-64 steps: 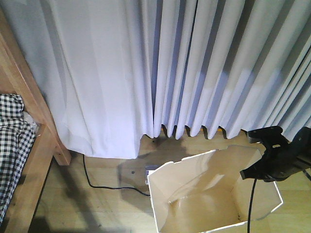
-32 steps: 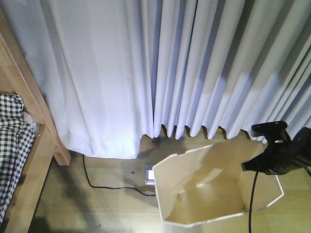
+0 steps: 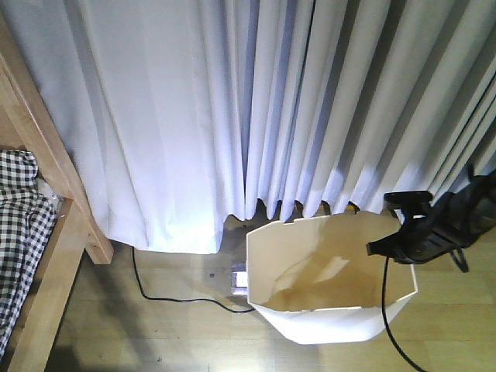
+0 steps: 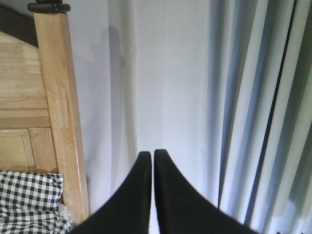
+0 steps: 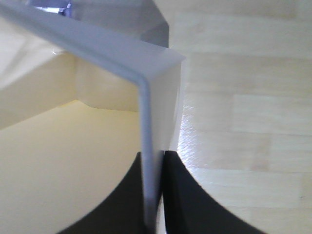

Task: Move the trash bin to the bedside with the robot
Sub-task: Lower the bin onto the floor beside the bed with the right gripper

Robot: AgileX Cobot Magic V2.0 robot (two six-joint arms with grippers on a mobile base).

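The white trash bin with its cream inside is held above the wooden floor below the curtains, right of centre. My right gripper is shut on the bin's right rim; in the right wrist view the thin white wall runs between my right gripper fingers. The bedside shows at the left as a light wooden bed frame with checked bedding. My left gripper is shut on nothing and faces the curtain, next to the bed post.
Pale curtains hang to the floor across the back. A black cable runs over the floor to a small power block just left of the bin. Another black cable trails down from the right arm.
The bin has moved left and away toward the curtains and turned more upright, with the right gripper still clamped on its rim. The right arm shifted left and down with it.
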